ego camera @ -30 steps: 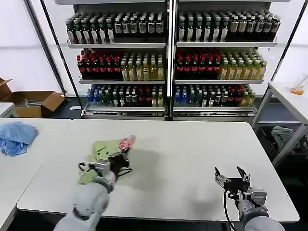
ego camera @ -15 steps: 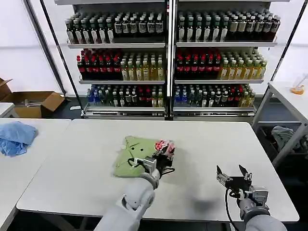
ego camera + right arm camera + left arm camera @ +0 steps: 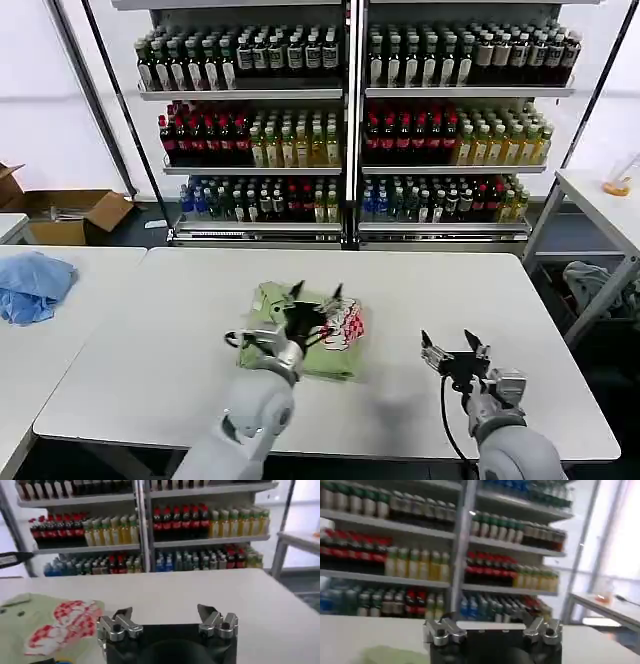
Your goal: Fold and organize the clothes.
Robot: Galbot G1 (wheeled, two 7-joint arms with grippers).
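Head view, left hand (image 3: 315,296) over polo shirt (image 3: 340,340)

Both arms are round and grey; each black tool, left tool (image 3: 314,297) and right tool (image 3: 453,351), has silver finger mounts and black cables

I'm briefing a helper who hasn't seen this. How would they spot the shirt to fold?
On the white table facing the drink shelves, look near the middle, under the left gripper. The polo shirt is pale green with a red-and-white print, unlike the blue cloth on the side table.
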